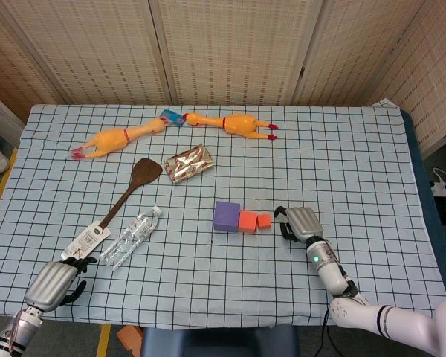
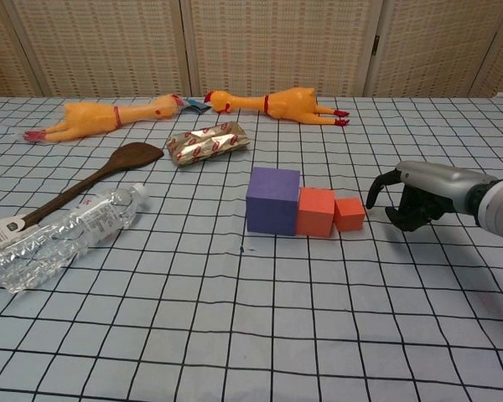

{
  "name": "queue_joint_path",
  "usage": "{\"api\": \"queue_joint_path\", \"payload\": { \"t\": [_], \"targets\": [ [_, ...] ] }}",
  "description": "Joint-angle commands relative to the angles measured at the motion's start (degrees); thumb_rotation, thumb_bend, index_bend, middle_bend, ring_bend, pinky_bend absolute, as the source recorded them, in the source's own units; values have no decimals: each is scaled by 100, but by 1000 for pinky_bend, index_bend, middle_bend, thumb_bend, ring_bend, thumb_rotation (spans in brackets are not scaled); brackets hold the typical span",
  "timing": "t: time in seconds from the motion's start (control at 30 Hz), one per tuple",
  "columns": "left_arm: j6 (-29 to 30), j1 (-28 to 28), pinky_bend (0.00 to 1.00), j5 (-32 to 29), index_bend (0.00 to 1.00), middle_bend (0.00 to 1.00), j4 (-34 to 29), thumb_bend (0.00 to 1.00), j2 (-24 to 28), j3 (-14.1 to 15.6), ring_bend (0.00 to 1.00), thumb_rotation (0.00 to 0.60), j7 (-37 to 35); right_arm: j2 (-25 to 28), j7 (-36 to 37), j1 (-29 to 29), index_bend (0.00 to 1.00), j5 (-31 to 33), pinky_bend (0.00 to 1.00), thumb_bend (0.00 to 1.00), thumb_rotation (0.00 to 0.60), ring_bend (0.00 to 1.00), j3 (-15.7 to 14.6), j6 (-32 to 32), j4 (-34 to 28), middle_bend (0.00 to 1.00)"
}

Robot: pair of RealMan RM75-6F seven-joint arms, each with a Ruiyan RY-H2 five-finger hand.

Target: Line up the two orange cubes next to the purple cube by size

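A purple cube (image 1: 226, 216) (image 2: 272, 199) stands mid-table. The larger orange cube (image 1: 247, 221) (image 2: 316, 212) sits against its right side, and the small orange cube (image 1: 264, 221) (image 2: 349, 213) sits against that one, all in one row. My right hand (image 1: 299, 222) (image 2: 415, 193) hovers just right of the small cube, fingers curled downward with a gap between them, holding nothing and apart from the cube. My left hand (image 1: 53, 284) rests at the table's near left edge, fingers curled in, with nothing visible in it.
Two rubber chickens (image 1: 117, 137) (image 1: 233, 123) lie at the back. A foil packet (image 1: 188, 162), a wooden spatula (image 1: 126, 193) and a clear water bottle (image 1: 131, 236) lie left of the cubes. The checked tablecloth (image 1: 372, 178) covers the table.
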Motion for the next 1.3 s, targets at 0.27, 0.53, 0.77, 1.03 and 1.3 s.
{"api": "queue_joint_path", "payload": {
  "t": [0.27,0.53,0.77,1.03,1.3],
  "targets": [
    [-6,-2,609,-4,273,417,-9,479,6,-1,374,600,6,6,100,4,364,-60,988,562,600,915,-23,-41,14,984],
    [2,3,609,-5,273,417,-10,479,8,-3,374,600,1,-31,81,-2,376,-88,988,563,600,914,-25,50,69,984],
    [-4,-1,610,-1,273,417,-12,479,4,-1,375,600,12,-114,124,32,376,-78,988,564,600,914,37,42,132,984],
    [4,5,609,-11,273,417,-11,479,10,-7,374,600,-4,-197,249,82,376,-156,988,567,600,914,79,-22,203,984],
    [15,7,609,0,273,418,-11,479,13,-5,374,600,-14,-208,242,111,367,-126,988,569,600,914,100,-37,185,984]
  ]
}}
